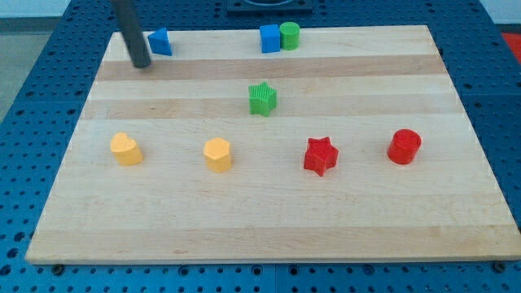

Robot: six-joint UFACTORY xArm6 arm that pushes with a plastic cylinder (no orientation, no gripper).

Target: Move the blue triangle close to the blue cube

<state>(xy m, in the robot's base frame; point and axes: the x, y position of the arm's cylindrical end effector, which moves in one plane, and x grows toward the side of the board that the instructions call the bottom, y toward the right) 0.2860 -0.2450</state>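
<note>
Camera view of a pale wooden worktop (269, 220) with visible lengthwise grain, resting on a blue perforated base (32, 106). The arm carries no claw, so there is no open or closed state to tell; it ends in a straight dark rod, and my tip (142, 64) meets the worktop near the view's top-left corner. The blue triangle (160, 41), a small wedge-shaped block with matte faces, lies just to the view's right of the tip and slightly toward the view's top; the rod's shaft stands close beside it, and whether the two touch cannot be told. The blue cube (269, 38) sits along the same top edge, well apart from the triangle toward the view's right, and it touches or nearly touches a green cylinder (289, 35) on its right side. Below these, near the board's middle, a green star (262, 98) shows ridged vertical sides. A row of four blocks crosses the lower half of the worktop: a yellow block (125, 149) of rounded, roughly heart-like outline at the view's left, a yellow hexagonal block (217, 154) next, a red star (320, 155) further right, and a red cylinder (404, 146) nearest the right edge. All blocks appear to be of uniformly coloured plastic and stand apart from one another, save the cube and cylinder pair.
</note>
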